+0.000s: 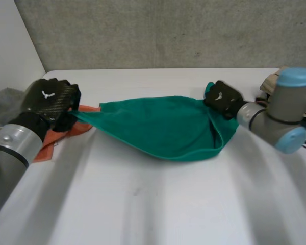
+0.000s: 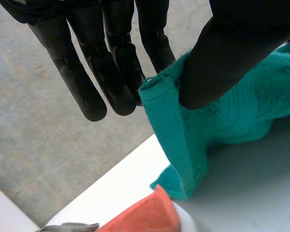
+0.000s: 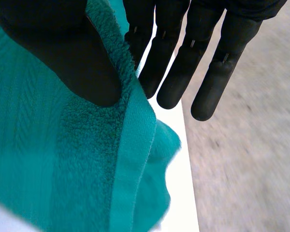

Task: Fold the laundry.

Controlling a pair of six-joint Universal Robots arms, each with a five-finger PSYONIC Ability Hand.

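A teal towel point(image 1: 163, 127) hangs stretched between my two hands above the white table point(image 1: 158, 204), sagging in the middle. My left hand point(image 1: 51, 102) is at the towel's left end; in the left wrist view its thumb point(image 2: 222, 63) pinches the towel's corner point(image 2: 159, 96) against the fingers point(image 2: 111, 63). My right hand point(image 1: 223, 98) holds the right end; in the right wrist view the thumb point(image 3: 72, 58) presses the towel's hemmed edge point(image 3: 130, 145) against the fingers point(image 3: 169, 72).
An orange cloth point(image 1: 56, 138) lies on the table under my left hand and shows in the left wrist view as an orange cloth point(image 2: 145, 217). A grey item point(image 1: 2, 102) sits at the far left. A beige object point(image 1: 270, 81) lies behind my right arm.
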